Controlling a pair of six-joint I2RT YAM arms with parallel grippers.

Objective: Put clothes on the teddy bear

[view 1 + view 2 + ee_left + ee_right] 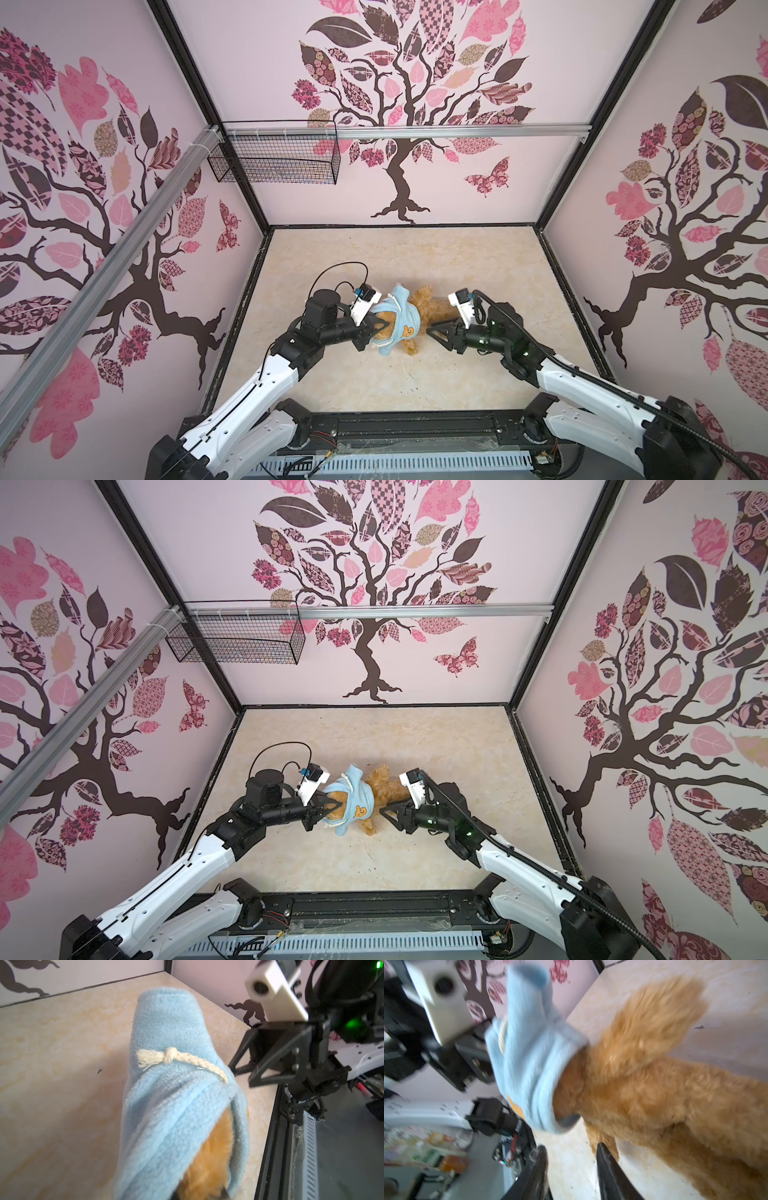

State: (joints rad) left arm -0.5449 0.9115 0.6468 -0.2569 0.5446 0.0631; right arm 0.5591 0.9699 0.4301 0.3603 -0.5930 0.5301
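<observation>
The bear (422, 305) is held above the table (415, 257) between both grippers, its head end inside a soft blue fleece shirt (399, 322). The left gripper (371, 322) is closed at the shirt; what it pinches is hidden. The right gripper (432, 328) is parted and empty, just beside the shaggy golden legs.

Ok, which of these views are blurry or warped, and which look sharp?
Right wrist view: motion blur smears the teddy bear and light-blue shirt. Left wrist view: crisp on the shirt's cord knot, soft on the fur nearest the lens. Both top views: sharp and evenly lit, with wide-angle splaying of the walls; no strong glare.
</observation>
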